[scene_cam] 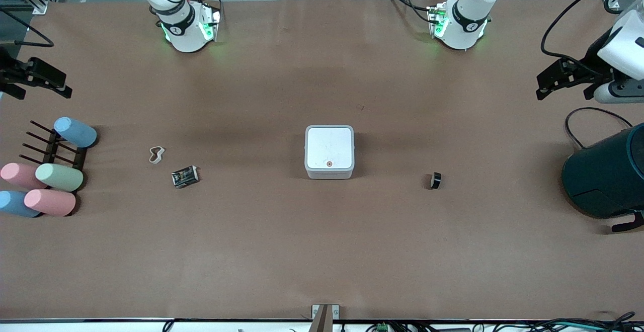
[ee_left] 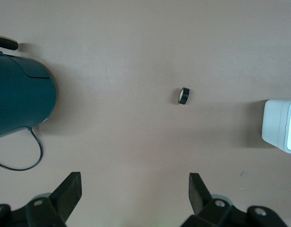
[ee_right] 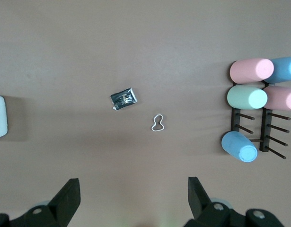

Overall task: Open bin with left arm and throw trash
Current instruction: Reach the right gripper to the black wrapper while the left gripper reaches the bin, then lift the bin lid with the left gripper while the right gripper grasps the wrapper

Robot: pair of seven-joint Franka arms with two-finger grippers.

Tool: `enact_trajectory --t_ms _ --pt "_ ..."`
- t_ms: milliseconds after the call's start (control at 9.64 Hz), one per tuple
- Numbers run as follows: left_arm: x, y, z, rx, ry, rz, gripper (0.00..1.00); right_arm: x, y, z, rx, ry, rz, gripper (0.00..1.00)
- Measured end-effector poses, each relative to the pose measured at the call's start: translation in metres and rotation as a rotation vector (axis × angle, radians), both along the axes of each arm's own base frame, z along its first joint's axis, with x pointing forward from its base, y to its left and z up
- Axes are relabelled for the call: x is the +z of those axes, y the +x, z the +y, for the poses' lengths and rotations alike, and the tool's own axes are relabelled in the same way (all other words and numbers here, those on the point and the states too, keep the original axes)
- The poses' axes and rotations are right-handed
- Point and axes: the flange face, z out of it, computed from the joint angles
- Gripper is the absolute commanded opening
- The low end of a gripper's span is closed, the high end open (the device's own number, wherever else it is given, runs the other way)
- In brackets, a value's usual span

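At the right arm's end of the table, the right gripper (scene_cam: pixel 37 78) is held spread and empty above the cloth near a rack of pastel cylinders (scene_cam: pixel 48 181); that arm waits. A whitish loop band (scene_cam: pixel 157 155) and a black wrapper (scene_cam: pixel 185 176) lie between the rack and the bin (scene_cam: pixel 329 152), which sits mid-table with its lid shut. A small black chunk (scene_cam: pixel 435 180) lies toward the left arm's end. The left gripper (scene_cam: pixel 563 78) is held wide open above the table by a dark teal container (scene_cam: pixel 606 173).

No step appears begun; the lid must first be lifted by the left arm. The bin's red dot is shown only from the front.
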Motion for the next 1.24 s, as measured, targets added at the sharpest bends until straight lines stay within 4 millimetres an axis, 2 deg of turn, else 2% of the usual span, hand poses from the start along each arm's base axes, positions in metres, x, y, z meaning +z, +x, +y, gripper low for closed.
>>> enact_trajectory --t_ms 311,519,622,726,830,933,1141,1244 --pt "0.000 -0.001 -0.008 -0.012 0.000 0.000 1.00 0.000 -0.001 0.039 0.008 -0.002 0.001 1.00" --pt "-0.012 -0.003 -0.021 -0.036 0.007 0.051 1.00 -0.004 0.001 0.037 -0.001 -0.002 0.009 1.00" --pt "-0.025 0.000 -0.034 -0.061 0.013 0.087 0.93 -0.015 0.005 0.035 -0.005 -0.002 0.028 1.00" --pt "-0.045 0.006 -0.054 -0.097 0.017 0.126 0.65 -0.035 0.014 0.034 -0.008 0.000 0.046 1.00" --pt "-0.073 0.011 -0.086 -0.151 0.021 0.171 0.38 -0.065 0.028 0.034 -0.022 0.003 0.041 1.00" --pt "-0.103 0.015 -0.128 -0.220 0.019 0.202 0.22 -0.103 0.041 0.036 -0.046 0.006 0.024 1.00" --pt "-0.170 0.024 -0.219 -0.298 -0.015 0.189 0.03 -0.187 0.052 0.048 -0.057 0.014 -0.043 1.00" --pt "-0.202 0.027 -0.255 -0.299 -0.035 0.168 0.00 -0.236 0.050 0.056 -0.050 0.018 -0.065 1.00"
